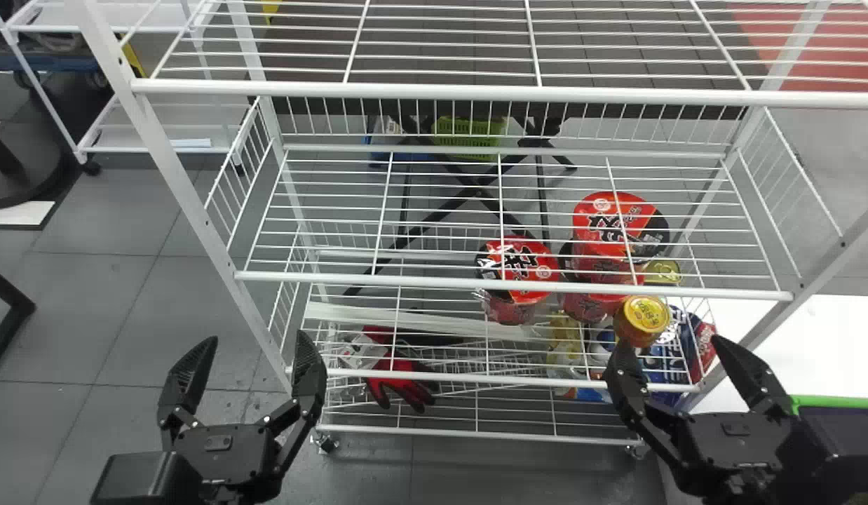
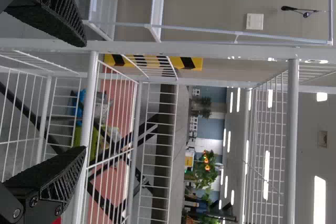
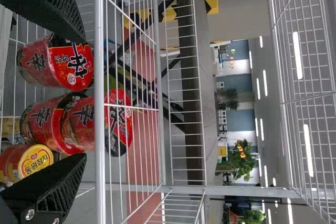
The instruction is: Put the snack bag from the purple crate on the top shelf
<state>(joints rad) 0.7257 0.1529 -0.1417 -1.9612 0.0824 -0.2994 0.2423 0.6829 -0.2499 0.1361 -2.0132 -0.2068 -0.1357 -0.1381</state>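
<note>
My left gripper (image 1: 256,338) and right gripper (image 1: 669,342) are hanging with fingers spread before the rack (image 1: 196,203), its top shelf (image 1: 434,91) spanning above. Head view's showing me a red glove (image 1: 406,384) low down; left wrist view's catching a wall plate (image 2: 254,21).

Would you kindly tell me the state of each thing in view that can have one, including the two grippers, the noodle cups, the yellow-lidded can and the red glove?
Left gripper, open, holding nothing
Right gripper, open, holding nothing
Single noodle cup, upright, lid closed
Stacked noodle cups, upright, top one's lid closed
Yellow-lidded can, upright, closed
Red glove, unworn
</note>
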